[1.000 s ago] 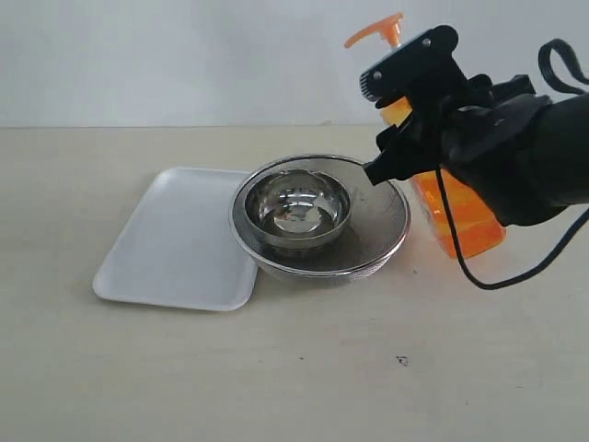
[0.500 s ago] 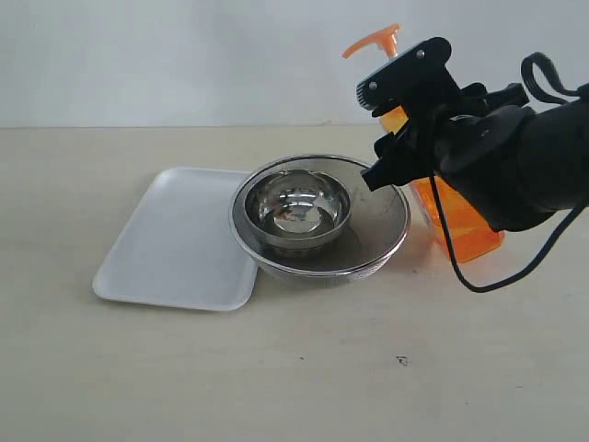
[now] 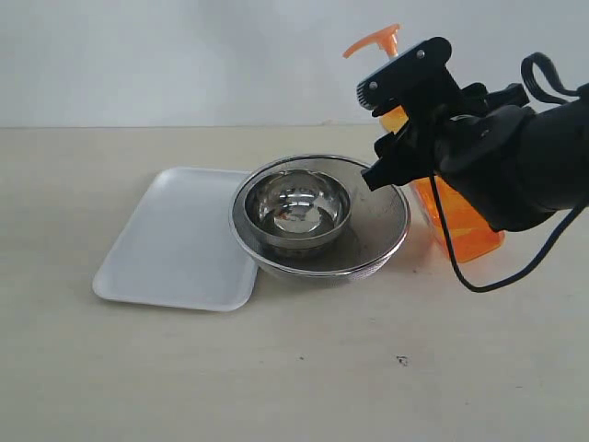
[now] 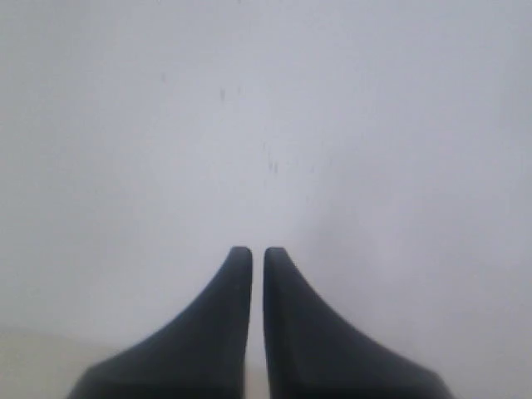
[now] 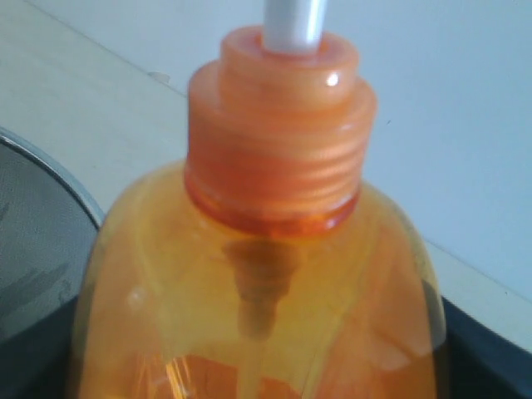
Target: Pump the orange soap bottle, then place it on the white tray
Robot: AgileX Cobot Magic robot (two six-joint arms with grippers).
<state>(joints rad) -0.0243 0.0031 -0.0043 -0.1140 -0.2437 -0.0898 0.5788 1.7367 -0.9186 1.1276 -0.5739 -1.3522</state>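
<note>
The orange soap bottle (image 3: 471, 230) is at the right of the exterior view, leaning a little, its pump head (image 3: 373, 41) raised on its stem. My right gripper (image 3: 391, 124) is shut on the bottle's upper body. In the right wrist view the bottle (image 5: 266, 274) fills the space between the dark fingers (image 5: 486, 349), with its orange collar and white stem above. The white tray (image 3: 170, 239) lies flat at the left, nothing on it. My left gripper (image 4: 258, 253) is shut on nothing and faces a blank white surface. It does not show in the exterior view.
A round steel bowl (image 3: 299, 207) sits inside a mesh strainer (image 3: 382, 230) between the tray and the bottle, overlapping the tray's right edge. A black cable (image 3: 460, 267) hangs from the right arm in front of the bottle. A pale wall stands behind the table.
Over the last second the right gripper and the bottle shifted slightly down together. In the last half second only my left gripper has moved.
</note>
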